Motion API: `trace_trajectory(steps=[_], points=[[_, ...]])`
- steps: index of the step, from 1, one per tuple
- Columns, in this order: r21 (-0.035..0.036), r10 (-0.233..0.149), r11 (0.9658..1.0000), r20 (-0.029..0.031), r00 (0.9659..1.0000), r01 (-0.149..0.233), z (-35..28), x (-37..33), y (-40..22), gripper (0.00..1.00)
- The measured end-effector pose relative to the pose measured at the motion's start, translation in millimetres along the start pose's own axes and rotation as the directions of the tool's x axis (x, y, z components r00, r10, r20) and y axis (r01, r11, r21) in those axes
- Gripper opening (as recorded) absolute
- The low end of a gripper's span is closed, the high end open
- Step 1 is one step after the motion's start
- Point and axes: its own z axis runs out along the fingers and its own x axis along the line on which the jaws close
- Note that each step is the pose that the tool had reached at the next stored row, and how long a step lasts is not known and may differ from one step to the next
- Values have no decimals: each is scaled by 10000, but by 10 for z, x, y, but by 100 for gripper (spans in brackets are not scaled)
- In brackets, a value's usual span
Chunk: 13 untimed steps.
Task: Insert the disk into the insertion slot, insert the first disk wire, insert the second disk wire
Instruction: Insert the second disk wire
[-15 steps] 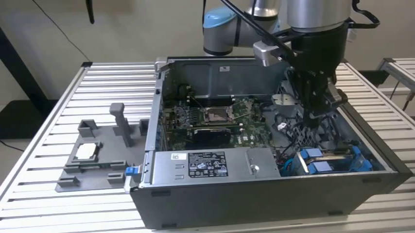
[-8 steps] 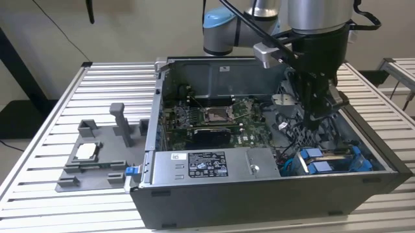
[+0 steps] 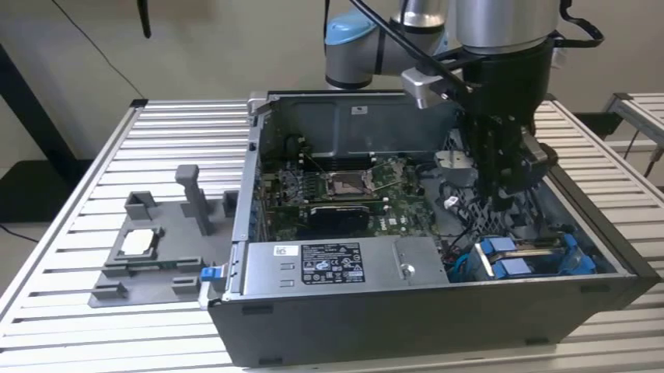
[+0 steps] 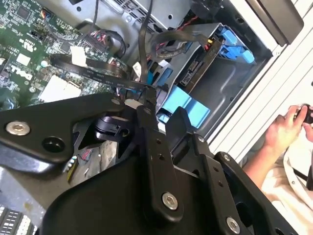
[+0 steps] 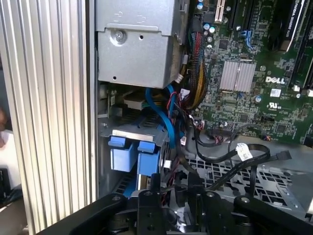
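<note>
Blue-framed disk (image 3: pixel 524 260) sits just beyond the jaws, whose grip I cannot tell; the black wire (image 4: pixel 88 72) at their tips could snag, dragging its plug askew

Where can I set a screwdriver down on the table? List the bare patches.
Bare slats of the table behind the grey fixture, and in front of it at the exterior view's left. Crowded: cables around the gripper and disk.

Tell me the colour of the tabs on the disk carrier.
Bright blue; the carrier tabs show best in the first wrist view.
</note>
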Motion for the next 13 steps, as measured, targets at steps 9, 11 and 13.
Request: trace_trajectory(steps=[9,11,13], points=[[12,-32,10000,5,10000,32,13,-19,6,27],[12,-32,10000,5,10000,32,14,-19,6,27],[13,-32,10000,6,10000,32,14,-20,6,25]])
